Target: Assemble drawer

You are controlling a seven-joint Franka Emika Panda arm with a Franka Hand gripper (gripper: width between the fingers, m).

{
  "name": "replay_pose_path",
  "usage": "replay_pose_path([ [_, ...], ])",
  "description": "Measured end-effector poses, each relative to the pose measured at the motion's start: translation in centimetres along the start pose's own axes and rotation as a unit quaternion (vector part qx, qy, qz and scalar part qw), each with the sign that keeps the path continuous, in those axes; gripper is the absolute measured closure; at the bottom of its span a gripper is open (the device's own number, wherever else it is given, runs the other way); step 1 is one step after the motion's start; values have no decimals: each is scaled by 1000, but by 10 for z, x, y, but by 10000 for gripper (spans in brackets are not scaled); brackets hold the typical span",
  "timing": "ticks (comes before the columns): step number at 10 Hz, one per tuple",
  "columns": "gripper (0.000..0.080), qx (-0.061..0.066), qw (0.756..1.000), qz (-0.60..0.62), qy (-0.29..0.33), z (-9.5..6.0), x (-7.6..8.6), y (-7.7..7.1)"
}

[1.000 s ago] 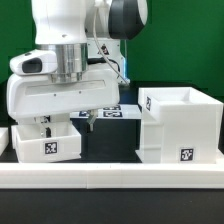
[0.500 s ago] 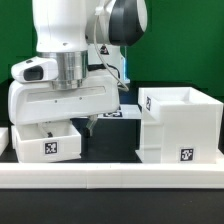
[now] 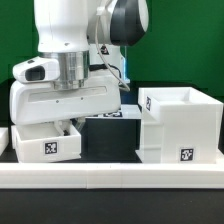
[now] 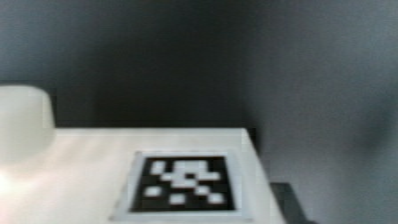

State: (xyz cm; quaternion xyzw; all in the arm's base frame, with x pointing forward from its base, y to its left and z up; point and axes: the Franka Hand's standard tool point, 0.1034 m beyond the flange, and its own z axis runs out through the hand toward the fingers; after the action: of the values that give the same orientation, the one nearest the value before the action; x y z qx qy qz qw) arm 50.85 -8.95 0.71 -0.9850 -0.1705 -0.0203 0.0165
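While the claw (image 3: 68,126) straddles the tray's right wall, it is partly open and closing; the shell (image 3: 180,125) stands well apart, toward the exterior view's right.

From my station, the exterior view puts the box shell (image 3: 180,125) on the surface (image 3: 112,146) at the exterior view's right. A tray (image 3: 47,143) sits apart from it toward the exterior view's left. A second tray (image 3: 4,138) lies just beside that one and is cut off by the picture's edge. The rail (image 3: 110,176) runs across in front of all three. The marker board (image 3: 122,113) lies behind, between tray and shell. The end effector's fingers straddle the tray's right wall. On my wrist feed, a tag (image 4: 183,182) lies on a flat face, with one finger (image 4: 22,125) beside it.
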Motion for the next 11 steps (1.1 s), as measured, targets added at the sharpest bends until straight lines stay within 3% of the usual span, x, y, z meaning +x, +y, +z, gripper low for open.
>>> replay_pose_path([
  [4,759,0,1000,2,1,0,1,-1],
  [8,758,5,1000,-7,3,-13,13,-16],
  [11,758,6,1000,-22,2,-13,12,-17],
])
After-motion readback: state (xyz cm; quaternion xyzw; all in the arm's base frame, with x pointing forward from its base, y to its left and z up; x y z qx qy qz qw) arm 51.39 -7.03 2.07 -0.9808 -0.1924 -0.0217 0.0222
